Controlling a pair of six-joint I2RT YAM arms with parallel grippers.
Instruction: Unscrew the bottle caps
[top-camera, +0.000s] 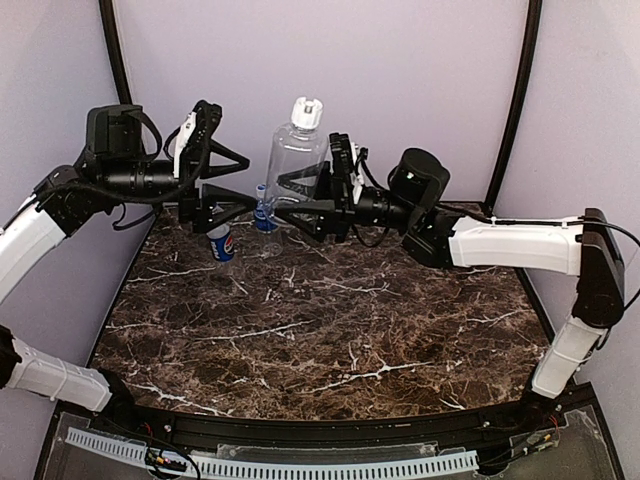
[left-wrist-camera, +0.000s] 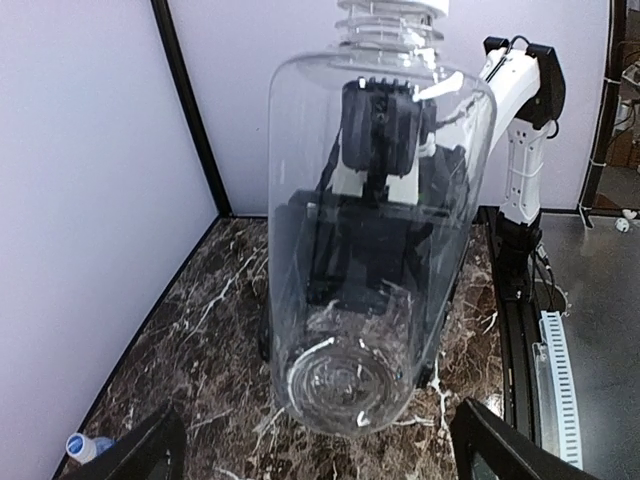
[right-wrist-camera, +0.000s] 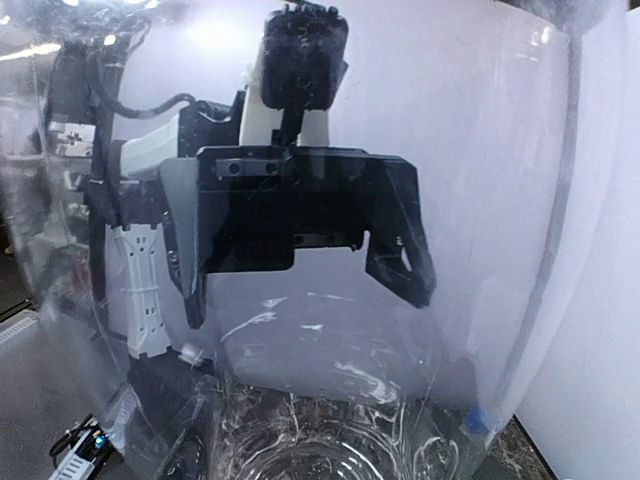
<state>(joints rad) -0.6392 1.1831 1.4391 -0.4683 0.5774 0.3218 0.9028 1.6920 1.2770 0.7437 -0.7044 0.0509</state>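
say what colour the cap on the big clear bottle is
White cap, clearest in the top external view.

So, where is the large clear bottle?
Top view: the clear bottle hangs above the table's far middle, between the jaws of the right gripper, Pepsi bottle lower left.

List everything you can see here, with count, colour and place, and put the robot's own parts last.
clear bottle: one, transparent, unlabelled, raised over the table's far side
white cap: one, white, on the clear bottle's neck
Pepsi bottle: one, blue label, on the table at far left
water bottle: one, blue label, on the table beside the clear bottle, partly hidden
table: one, dark brown marble with white veins
left gripper: one, black, open, beside the clear bottle
right gripper: one, black, closed on the clear bottle
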